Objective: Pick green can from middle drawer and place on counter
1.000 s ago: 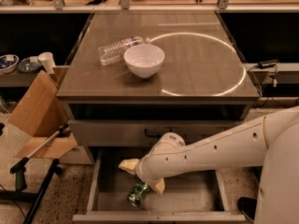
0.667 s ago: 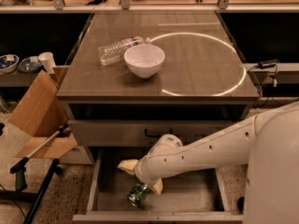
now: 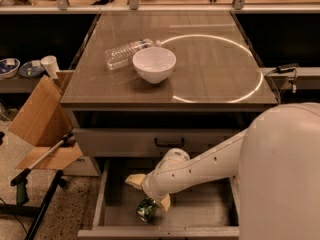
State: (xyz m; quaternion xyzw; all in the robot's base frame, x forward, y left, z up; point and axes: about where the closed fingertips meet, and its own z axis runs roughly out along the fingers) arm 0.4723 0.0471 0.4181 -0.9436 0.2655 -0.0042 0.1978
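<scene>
The green can [image 3: 146,209] lies in the open middle drawer [image 3: 200,211], near its front left. My gripper [image 3: 149,193] is down inside the drawer, right above and behind the can. Its two cream fingers [image 3: 134,180] are spread apart, one to the can's back left and one to its right. I cannot tell whether they touch the can. The counter [image 3: 210,69] is the glossy brown top above, with a bright ring reflection.
A white bowl [image 3: 154,64] and a clear plastic bottle [image 3: 125,53] lie on the counter's left half. The drawer above, with a dark handle [image 3: 169,143], is closed. A cardboard box [image 3: 42,121] and a grabber tool [image 3: 40,159] stand to the left.
My arm's near part has swung closer and fills more of the right side. The gripper and the can stay in about the same place in the drawer.
</scene>
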